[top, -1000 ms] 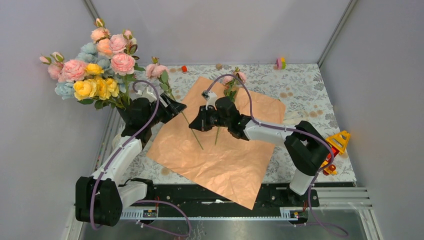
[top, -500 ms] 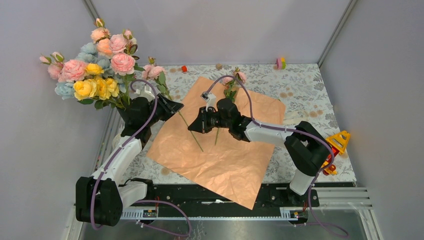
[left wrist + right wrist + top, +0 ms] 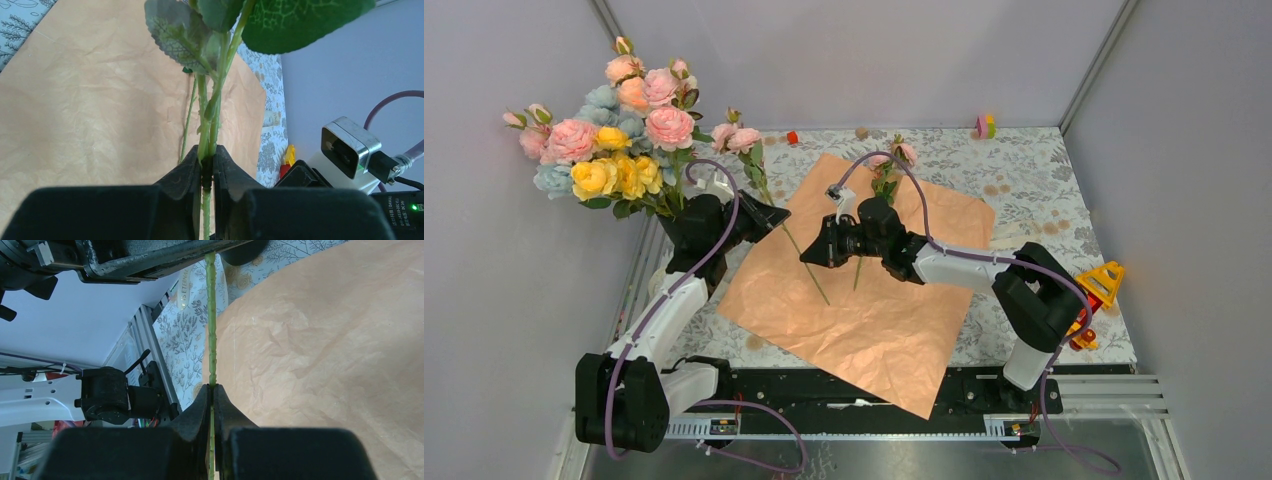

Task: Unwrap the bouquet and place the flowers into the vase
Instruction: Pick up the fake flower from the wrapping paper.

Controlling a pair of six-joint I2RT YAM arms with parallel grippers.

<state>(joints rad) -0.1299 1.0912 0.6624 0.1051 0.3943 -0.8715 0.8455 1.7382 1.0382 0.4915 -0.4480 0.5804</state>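
Unwrapped peach-orange paper [image 3: 879, 310] lies flat on the table. A big bunch of flowers [image 3: 614, 130] stands at the far left in the black vase [image 3: 664, 232], which my left arm mostly hides. A pink rose [image 3: 734, 137] slants on its long green stem [image 3: 816, 280] over the paper. My left gripper [image 3: 771, 215] is shut on the upper stem [image 3: 207, 150], just below the leaves. My right gripper [image 3: 808, 254] is shut on the same stem [image 3: 212, 340] lower down. Another flower [image 3: 892, 158] lies on the paper behind the right arm.
A small red block [image 3: 792, 137] and a coloured block [image 3: 984, 126] sit along the back edge. A yellow and red toy [image 3: 1099, 288] is at the right edge beside the right arm. Grey walls close in on both sides.
The left gripper's jaws have closed onto the rose stem. The rose head has shifted slightly up and back. The right gripper has kept its grip.
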